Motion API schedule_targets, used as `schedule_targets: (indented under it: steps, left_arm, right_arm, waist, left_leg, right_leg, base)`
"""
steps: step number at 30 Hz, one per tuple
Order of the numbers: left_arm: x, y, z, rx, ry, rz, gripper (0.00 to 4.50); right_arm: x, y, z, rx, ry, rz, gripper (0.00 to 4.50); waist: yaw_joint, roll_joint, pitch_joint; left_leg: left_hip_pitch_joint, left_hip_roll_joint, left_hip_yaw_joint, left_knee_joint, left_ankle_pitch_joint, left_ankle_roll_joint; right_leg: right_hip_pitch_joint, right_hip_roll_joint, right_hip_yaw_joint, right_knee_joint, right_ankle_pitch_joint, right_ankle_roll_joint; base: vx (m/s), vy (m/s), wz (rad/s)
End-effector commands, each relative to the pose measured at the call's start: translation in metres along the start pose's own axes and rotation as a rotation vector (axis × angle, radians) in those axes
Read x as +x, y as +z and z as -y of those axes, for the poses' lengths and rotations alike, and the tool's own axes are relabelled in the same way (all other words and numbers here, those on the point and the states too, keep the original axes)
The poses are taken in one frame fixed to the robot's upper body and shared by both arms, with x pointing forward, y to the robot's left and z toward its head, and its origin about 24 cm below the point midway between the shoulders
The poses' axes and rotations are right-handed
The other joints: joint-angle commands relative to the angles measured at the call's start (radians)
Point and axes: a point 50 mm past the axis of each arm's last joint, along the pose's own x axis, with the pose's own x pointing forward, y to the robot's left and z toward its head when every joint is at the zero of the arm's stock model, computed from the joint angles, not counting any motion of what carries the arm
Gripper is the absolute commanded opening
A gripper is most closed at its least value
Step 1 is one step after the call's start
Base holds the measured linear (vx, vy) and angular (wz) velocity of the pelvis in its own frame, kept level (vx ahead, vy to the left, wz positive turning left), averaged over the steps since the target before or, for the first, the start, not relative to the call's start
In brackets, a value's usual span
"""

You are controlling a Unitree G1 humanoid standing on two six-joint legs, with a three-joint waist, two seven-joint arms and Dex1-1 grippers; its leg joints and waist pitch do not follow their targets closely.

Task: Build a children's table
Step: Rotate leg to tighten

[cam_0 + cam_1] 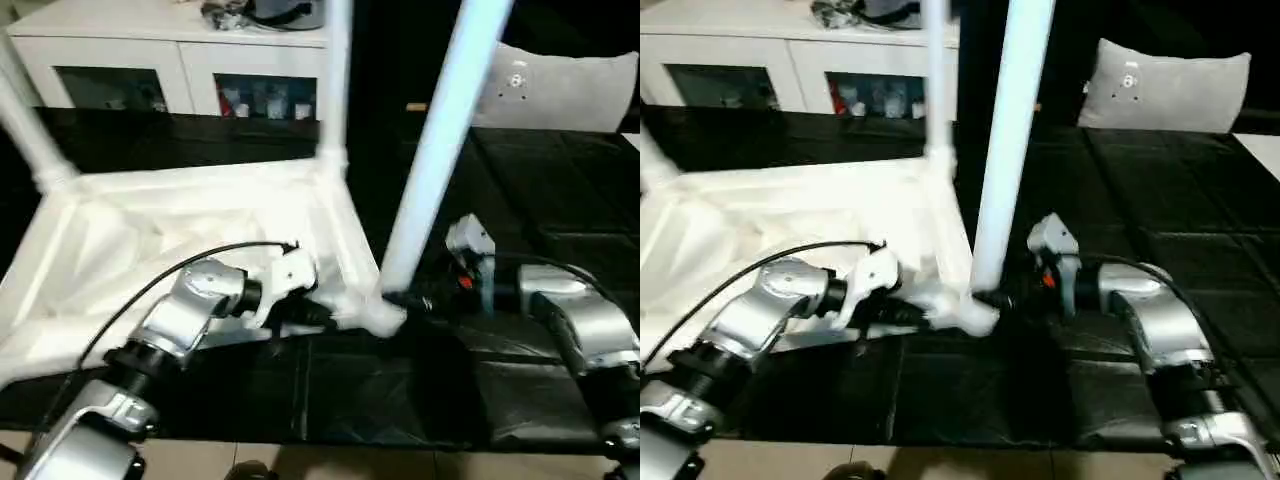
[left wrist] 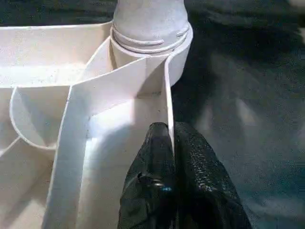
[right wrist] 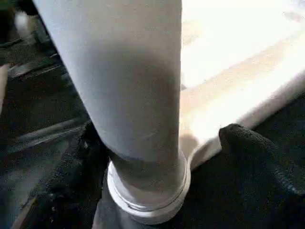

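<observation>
Table top (image 1: pixel 190 215): lay upside down on the black mat (image 1: pixel 540 200), legs upright in its corner sockets. Left gripper (image 2: pixel 171 157): pinched shut on the top's thin near-right wall. Right gripper (image 3: pixel 157 157): fingers spread apart either side of the near-right leg (image 1: pixel 440 150), at its base. Cabinet (image 1: pixel 170 60) and cushion (image 1: pixel 570 85) stood far behind.
</observation>
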Motion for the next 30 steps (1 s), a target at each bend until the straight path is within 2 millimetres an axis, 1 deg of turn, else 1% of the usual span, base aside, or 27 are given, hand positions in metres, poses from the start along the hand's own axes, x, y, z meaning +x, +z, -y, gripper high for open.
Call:
schedule_targets:
  steps: [1, 2, 4, 5, 7, 8, 10, 13, 16, 17, 20, 21, 22, 23, 24, 25, 26, 27, 28, 29, 30]
  left_arm:
    - [0.005, 0.014, 0.008, 0.106, -0.133, 0.008, 0.0]
    - [0.004, 0.015, 0.008, 0.113, -0.147, 0.004, 0.0]
    - [0.002, 0.015, 0.008, 0.127, -0.174, -0.001, 0.0]
    - [0.001, 0.015, 0.008, 0.132, -0.185, -0.004, 0.0]
    - [0.001, 0.016, 0.009, 0.137, -0.196, -0.006, 0.0]
    - [0.001, 0.016, 0.009, 0.138, -0.197, -0.007, 0.0]
    - [0.001, 0.016, 0.009, 0.141, -0.199, -0.007, 0.0]
    - [0.001, 0.016, 0.008, 0.145, -0.197, -0.007, 0.0]
    - [0.002, 0.015, 0.008, 0.141, -0.191, -0.003, 0.0]
    - [0.002, 0.014, 0.007, 0.138, -0.186, -0.002, 0.0]
    - [0.003, 0.014, 0.007, 0.124, -0.174, 0.003, 0.0]
    - [0.004, 0.014, 0.006, 0.105, -0.152, 0.023, 0.0]
    - [0.005, 0.016, 0.005, 0.083, -0.134, 0.045, 0.0]
    - [0.006, 0.018, 0.004, 0.05, -0.11, 0.074, 0.0]
    - [0.006, 0.019, 0.004, 0.037, -0.101, 0.085, 0.0]
    - [0.008, 0.02, 0.003, 0.017, -0.061, 0.095, 0.0]
    - [0.009, 0.02, 0.002, 0.01, -0.044, 0.098, 0.0]
    - [0.011, 0.021, 0.002, -0.008, -0.015, 0.102, 0.0]
    - [0.013, 0.021, 0.001, -0.022, 0.017, 0.106, 0.0]
    - [0.016, 0.022, 0.0, -0.041, 0.049, 0.114, 0.0]
    - [0.019, 0.024, -0.001, -0.068, 0.096, 0.121, 0.0]
  right_arm:
    - [-0.007, 0.003, -0.001, -0.027, 0.031, -0.01, 3.52]
    - [-0.007, 0.002, -0.002, -0.025, 0.055, -0.016, 3.52]
    - [-0.005, 0.0, -0.007, -0.016, 0.113, -0.022, 3.24]
    - [-0.005, -0.001, -0.008, -0.008, 0.136, -0.023, 3.12]
    - [-0.004, -0.002, -0.01, 0.005, 0.165, -0.026, 3.04]
    - [-0.003, -0.003, -0.01, 0.009, 0.171, -0.027, 3.04]
    - [-0.001, -0.005, -0.011, 0.015, 0.188, -0.027, 2.73]
    - [0.004, -0.01, -0.013, 0.02, 0.197, -0.023, 2.56]
    - [0.008, -0.015, -0.016, 0.024, 0.206, -0.021, 2.2]
    - [0.009, -0.016, -0.017, 0.029, 0.213, -0.015, 2.2]
    - [0.009, -0.017, -0.018, 0.038, 0.223, 0.0, 2.02]
    - [0.008, -0.015, -0.019, 0.06, 0.226, 0.046, 2.02]
    - [0.007, -0.012, -0.02, 0.082, 0.221, 0.082, 2.0]
    - [0.007, -0.01, -0.02, 0.1, 0.21, 0.12, 2.0]
    - [0.007, -0.009, -0.02, 0.103, 0.203, 0.131, 1.99]
    - [0.008, -0.009, -0.02, 0.113, 0.17, 0.129, 1.99]
    - [0.008, -0.01, -0.02, 0.117, 0.155, 0.128, 1.99]
    - [0.011, -0.01, -0.018, 0.128, 0.106, 0.129, 1.98]
    - [0.014, -0.01, -0.015, 0.136, 0.046, 0.131, 1.98]
    - [0.018, -0.009, -0.011, 0.133, -0.03, 0.13, 1.98]
    - [0.023, -0.013, -0.003, 0.145, -0.143, 0.118, 1.98]
  waist:
    - [-0.005, -0.005, -0.069]
    - [-0.004, -0.006, -0.069]
    - [-0.004, -0.006, -0.069]
    - [-0.004, -0.006, -0.069]
    - [-0.003, -0.005, -0.069]
    - [-0.003, -0.006, -0.07]
    - [-0.003, -0.006, -0.07]
    - [-0.004, -0.007, -0.07]
    - [-0.003, -0.007, -0.072]
    - [-0.003, -0.007, -0.072]
    - [-0.004, -0.006, -0.07]
    - [-0.004, -0.006, -0.069]
    - [-0.004, -0.004, -0.068]
    - [-0.001, -0.003, -0.068]
    - [-0.001, -0.003, -0.069]
    - [-0.002, -0.004, -0.068]
    - [-0.003, -0.006, -0.067]
    - [-0.005, -0.007, -0.066]
    - [-0.007, -0.007, -0.066]
    - [-0.01, -0.008, -0.066]
    - [-0.017, -0.008, -0.065]
  left_leg:
    - [0.015, 0.057, -0.015, -0.068, -0.242, 0.044]
    - [0.017, 0.059, -0.015, -0.069, -0.249, 0.04]
    - [0.016, 0.058, -0.016, -0.07, -0.254, 0.037]
    - [0.017, 0.058, -0.016, -0.07, -0.257, 0.036]
    - [0.015, 0.058, -0.017, -0.069, -0.253, 0.035]
    - [0.015, 0.058, -0.017, -0.069, -0.248, 0.035]
    - [0.015, 0.057, -0.016, -0.068, -0.247, 0.035]
    - [0.014, 0.056, -0.016, -0.068, -0.243, 0.035]
    - [0.015, 0.057, -0.016, -0.067, -0.237, 0.034]
    - [0.015, 0.057, -0.016, -0.067, -0.234, 0.033]
    - [0.016, 0.057, -0.016, -0.069, -0.244, 0.034]
    - [0.017, 0.057, -0.015, -0.069, -0.254, 0.033]
    - [0.019, 0.057, -0.015, -0.069, -0.257, 0.032]
    - [0.021, 0.058, -0.015, -0.069, -0.267, 0.031]
    - [0.019, 0.058, -0.017, -0.07, -0.263, 0.028]
    - [0.017, 0.058, -0.018, -0.071, -0.266, 0.027]
    - [0.02, 0.059, -0.019, -0.072, -0.267, 0.021]
    - [0.021, 0.056, -0.019, -0.072, -0.28, 0.02]
    - [0.018, 0.055, -0.02, -0.073, -0.279, 0.018]
    - [0.019, 0.052, -0.02, -0.072, -0.278, 0.013]
    - [0.017, 0.051, -0.022, -0.074, -0.279, 0.005]
  right_leg:
    - [0.054, -0.079, 0.049, -0.083, -0.326, -0.176]
    - [0.052, -0.079, 0.05, -0.083, -0.329, -0.178]
    - [0.055, -0.079, 0.049, -0.081, -0.331, -0.179]
    - [0.054, -0.08, 0.05, -0.083, -0.337, -0.18]
    - [0.054, -0.08, 0.05, -0.081, -0.334, -0.183]
    - [0.055, -0.08, 0.05, -0.08, -0.329, -0.184]
    - [0.055, -0.081, 0.05, -0.082, -0.331, -0.185]
    - [0.055, -0.081, 0.049, -0.081, -0.332, -0.185]
    - [0.054, -0.081, 0.05, -0.081, -0.329, -0.186]
    - [0.054, -0.08, 0.05, -0.079, -0.319, -0.186]
    - [0.054, -0.079, 0.049, -0.081, -0.332, -0.185]
    - [0.053, -0.08, 0.049, -0.084, -0.352, -0.18]
    - [0.053, -0.08, 0.05, -0.085, -0.357, -0.179]
    - [0.052, -0.08, 0.05, -0.088, -0.37, -0.178]
    - [0.055, -0.08, 0.049, -0.085, -0.367, -0.181]
    - [0.055, -0.08, 0.048, -0.086, -0.371, -0.179]
    - [0.054, -0.08, 0.049, -0.086, -0.373, -0.176]
    - [0.054, -0.081, 0.047, -0.09, -0.4, -0.17]
    - [0.055, -0.081, 0.048, -0.09, -0.406, -0.165]
    - [0.054, -0.083, 0.046, -0.093, -0.424, -0.156]
    - [0.054, -0.083, 0.045, -0.094, -0.446, -0.146]
  base:
    - [0.0, 0.0, 0.0]
    - [0.0, 0.0, 0.0]
    - [0.0, 0.0, 0.0]
    - [0.0, 0.0, 0.0]
    - [0.0, 0.0, 0.0]
    - [0.0, 0.0, 0.0]
    - [0.0, 0.0, 0.0]
    - [0.0, 0.0, 0.0]
    - [0.0, 0.0, 0.0]
    - [0.0, 0.0, 0.0]
    - [0.0, 0.0, 0.0]
    - [0.0, 0.0, 0.0]
    - [0.0, 0.0, 0.0]
    - [0.0, 0.0, 0.0]
    - [0.0, 0.0, 0.0]
    - [0.0, 0.0, 0.0]
    - [0.0, 0.0, 0.0]
    - [0.0, 0.0, 0.0]
    - [0.0, 0.0, 0.0]
    - [0.0, 0.0, 0.0]
    - [0.0, 0.0, 0.0]
